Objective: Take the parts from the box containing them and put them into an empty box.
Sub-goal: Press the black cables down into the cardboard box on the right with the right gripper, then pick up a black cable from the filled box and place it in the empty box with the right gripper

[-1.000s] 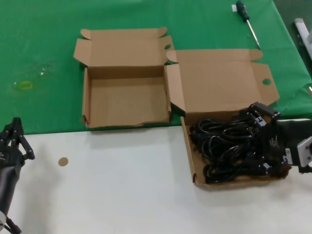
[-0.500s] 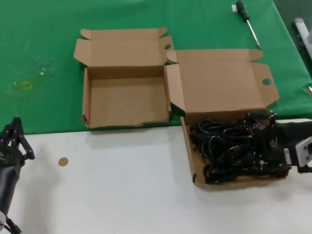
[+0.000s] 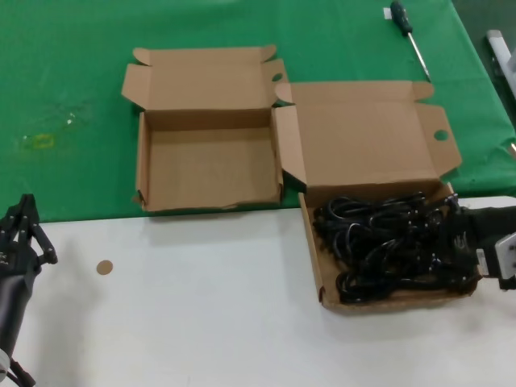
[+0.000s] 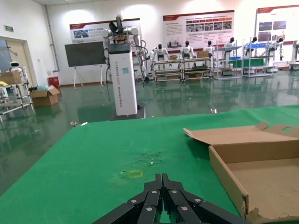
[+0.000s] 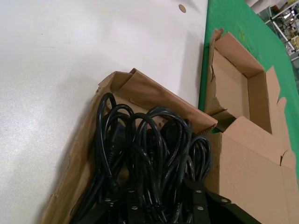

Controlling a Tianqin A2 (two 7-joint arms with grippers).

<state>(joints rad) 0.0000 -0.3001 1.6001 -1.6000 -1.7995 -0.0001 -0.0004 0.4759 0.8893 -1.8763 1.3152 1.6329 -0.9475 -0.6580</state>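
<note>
We are reaching our right gripper (image 3: 446,242) down into the shallow brown cardboard box with the wide lid and hole-punched side tabs (image 3: 316,266), at its right end, where it is sitting among the thin black power cords with chunky plugs (image 3: 375,246). Its dark fingers are buried in the tangle, and we cannot tell whether they are spread or clenched on a cord. In the right wrist view the fingers (image 5: 198,200) are showing at the near edge with loops of cord (image 5: 149,144) lying between and around them, and the box's left end wall (image 5: 154,100) is standing beyond the coils.

The cords are all lying inside this box, which is sitting on the white table surface (image 3: 201,298) with its lid leaning back onto the green cloth (image 3: 72,72).

The narrower brown cardboard box with small rounded lid tabs (image 3: 142,161) is sitting just to the left, on the green cloth, its side touching the fuller box's lid flap. Nothing is lying inside it.

We are keeping our left gripper (image 3: 24,234) parked well above the left edge of the table, well apart from both boxes, its fingers (image 4: 161,198) pressed together.

A green-handled screwdriver (image 3: 407,32) is lying on the cloth beyond the boxes, and a small brown disc (image 3: 104,267) is resting on the white surface.
</note>
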